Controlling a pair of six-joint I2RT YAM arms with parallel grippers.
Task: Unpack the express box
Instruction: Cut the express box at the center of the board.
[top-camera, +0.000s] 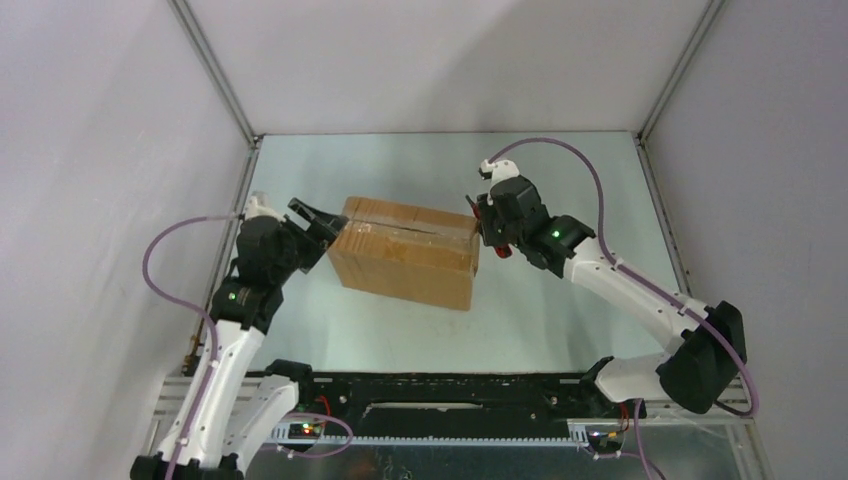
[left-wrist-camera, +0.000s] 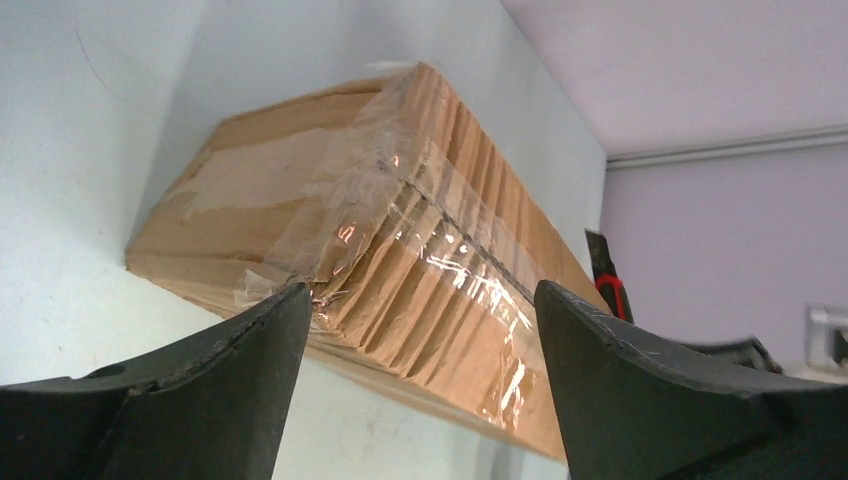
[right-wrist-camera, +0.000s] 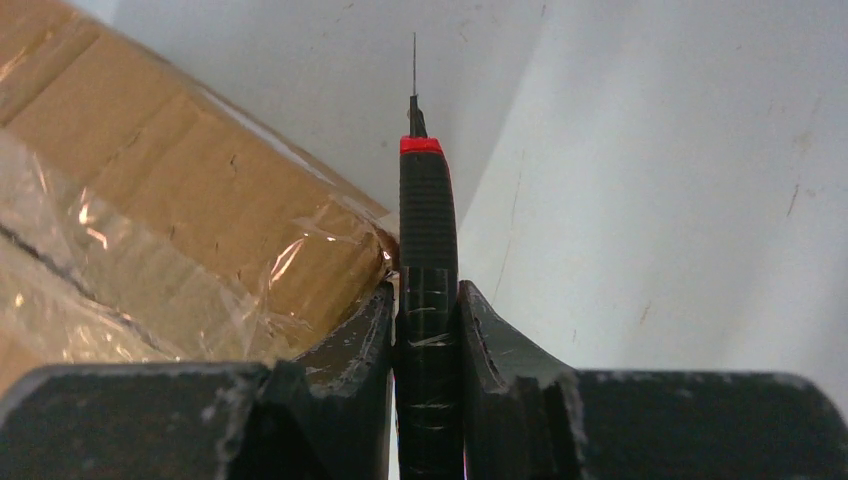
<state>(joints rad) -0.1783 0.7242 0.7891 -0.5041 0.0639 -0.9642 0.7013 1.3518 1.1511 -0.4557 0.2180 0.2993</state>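
About midway on the table, skewed, taped seam up: the box, flanked by both grippers.

At its left end, the left arm: up from the base at the near edge, folded at the elbow, wrist turned in toward the cardboard. At its tip, the left gripper, fingers spread wide, one toward the far corner of that end and one toward the near corner. From the wrist camera, the crumpled corner and its wrinkled, glossy tape framed between the two fingers. Touching the box or just short of it: cannot tell.

At the other end, the right arm: swung wide, elbow out by the table's near right corner, forearm slanting back in toward the box's far right corner. At its tip, the right gripper, pinched tight on a cutter with a black ribbed handle, a red band and a thin blade out past the fingertips. Handle upright between the pads in the wrist view, just beside the box's taped corner. Blade tip over bare table, apart from the cardboard.
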